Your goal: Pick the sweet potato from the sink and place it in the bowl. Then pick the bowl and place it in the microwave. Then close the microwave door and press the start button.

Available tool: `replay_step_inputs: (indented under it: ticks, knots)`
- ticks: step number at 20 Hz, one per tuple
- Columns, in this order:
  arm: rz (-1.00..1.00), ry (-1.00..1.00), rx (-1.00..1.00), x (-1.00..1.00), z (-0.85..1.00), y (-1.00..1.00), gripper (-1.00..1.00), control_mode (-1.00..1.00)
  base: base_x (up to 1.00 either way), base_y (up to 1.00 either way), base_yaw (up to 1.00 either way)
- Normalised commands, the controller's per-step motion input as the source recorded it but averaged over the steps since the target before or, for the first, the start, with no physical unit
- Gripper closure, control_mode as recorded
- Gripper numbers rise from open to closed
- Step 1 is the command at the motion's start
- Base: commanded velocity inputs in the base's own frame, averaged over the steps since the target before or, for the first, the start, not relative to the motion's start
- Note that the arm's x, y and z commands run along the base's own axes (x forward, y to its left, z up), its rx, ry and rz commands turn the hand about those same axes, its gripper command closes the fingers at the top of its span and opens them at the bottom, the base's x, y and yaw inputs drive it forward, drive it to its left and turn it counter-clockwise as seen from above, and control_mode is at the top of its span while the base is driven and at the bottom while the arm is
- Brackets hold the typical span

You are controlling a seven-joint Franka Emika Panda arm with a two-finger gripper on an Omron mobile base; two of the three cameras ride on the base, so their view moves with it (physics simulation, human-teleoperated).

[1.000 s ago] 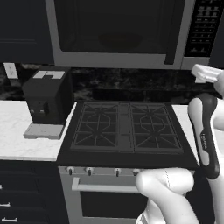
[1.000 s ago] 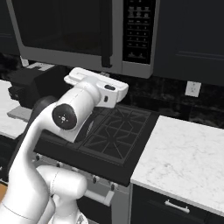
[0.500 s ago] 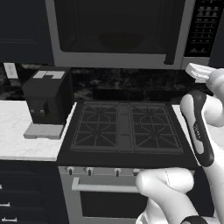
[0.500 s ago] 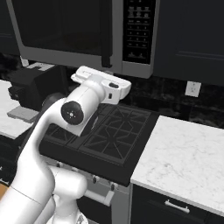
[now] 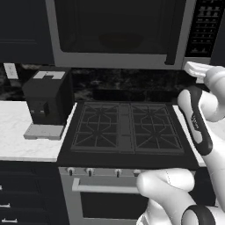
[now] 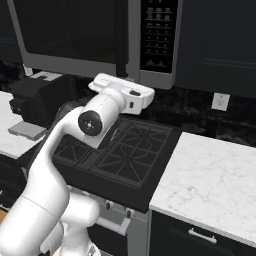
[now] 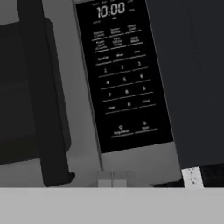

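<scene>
Left base view: coffee machine (image 5: 47, 100) beside stove (image 5: 126, 132), under microwave (image 5: 118, 33).

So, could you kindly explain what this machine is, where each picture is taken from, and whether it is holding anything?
It is a white robot arm on a drivable base in a rendered kitchen. Two cameras on the base look forward from behind it, left and right; a third sits on its hand. Below are a black stovetop and a marble counter, with a dark boxy appliance at the left. The microwave hangs above, its door shut. The hand view faces the black button panel. The gripper is closed on nothing, aimed just below the panel.
</scene>
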Motion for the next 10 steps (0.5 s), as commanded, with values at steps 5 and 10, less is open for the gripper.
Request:
replay_step_inputs:
  ticks: [5, 10]
  knots:
    - [-0.05, 0.09, -0.15, 0.0, 0.01, -0.06, 1.0, -1.0, 0.0, 0.0, 0.0]
    - [-0.02, 0.11, -0.07, 0.02, 0.01, -0.2, 1.0, -1.0, 0.0, 0.0, 0.0]
